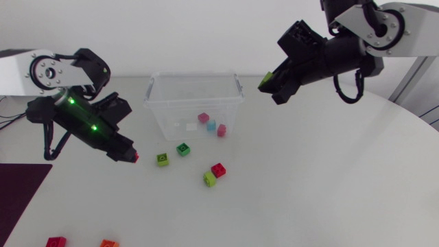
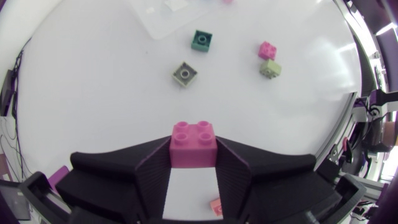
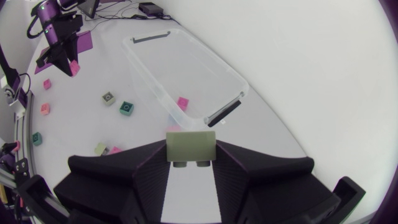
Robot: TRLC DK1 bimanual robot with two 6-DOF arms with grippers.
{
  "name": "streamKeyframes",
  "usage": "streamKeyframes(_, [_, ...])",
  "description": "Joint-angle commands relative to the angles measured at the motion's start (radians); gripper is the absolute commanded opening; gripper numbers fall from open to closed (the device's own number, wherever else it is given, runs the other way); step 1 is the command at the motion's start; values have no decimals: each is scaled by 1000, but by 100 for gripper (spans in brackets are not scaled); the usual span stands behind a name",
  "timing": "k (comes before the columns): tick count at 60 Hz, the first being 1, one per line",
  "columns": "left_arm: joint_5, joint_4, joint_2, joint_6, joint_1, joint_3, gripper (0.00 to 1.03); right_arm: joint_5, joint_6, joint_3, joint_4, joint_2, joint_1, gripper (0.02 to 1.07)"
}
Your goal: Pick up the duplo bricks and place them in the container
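Sitting between left claw's [image 2: 194,151] fingertips is pink brick [image 2: 194,142].

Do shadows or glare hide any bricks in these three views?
Head view: even light, faint shadows, no glare on the container. Left wrist view: fisheye bows the table edge; pink brick in the left claw well lit. Right wrist view: green brick in the right claw likewise.

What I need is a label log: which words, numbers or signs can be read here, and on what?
None is legible.
The container: a small white patch on its floor, perhaps a sticker, too blurred to read.
The pink brick in the left pincer and the green brick in the right pincer: no print seen.
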Motion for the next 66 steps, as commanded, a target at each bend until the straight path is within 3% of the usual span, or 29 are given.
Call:
streamKeyframes(1, [21, 22, -6, 8, 14, 49, 18, 9, 42, 41, -3, 61, 27, 25])
streamKeyframes(34, [107, 361, 55, -112, 46, 211, 20, 34, 117, 279, 97, 343, 105, 26])
streamKeyframes(42, [155, 440, 95, -143, 71, 240, 21, 88, 118, 320, 117, 386, 131, 28])
streamKeyframes(54, [182, 530, 149, -164, 66, 263, 24, 112, 117, 356, 118, 417, 136, 65])
streamKeyframes(60, [190, 552, 159, -173, 54, 280, 24, 126, 117, 359, 118, 420, 136, 89])
streamKeyframes(66, [190, 573, 172, -181, 39, 296, 26, 135, 117, 357, 118, 420, 133, 97])
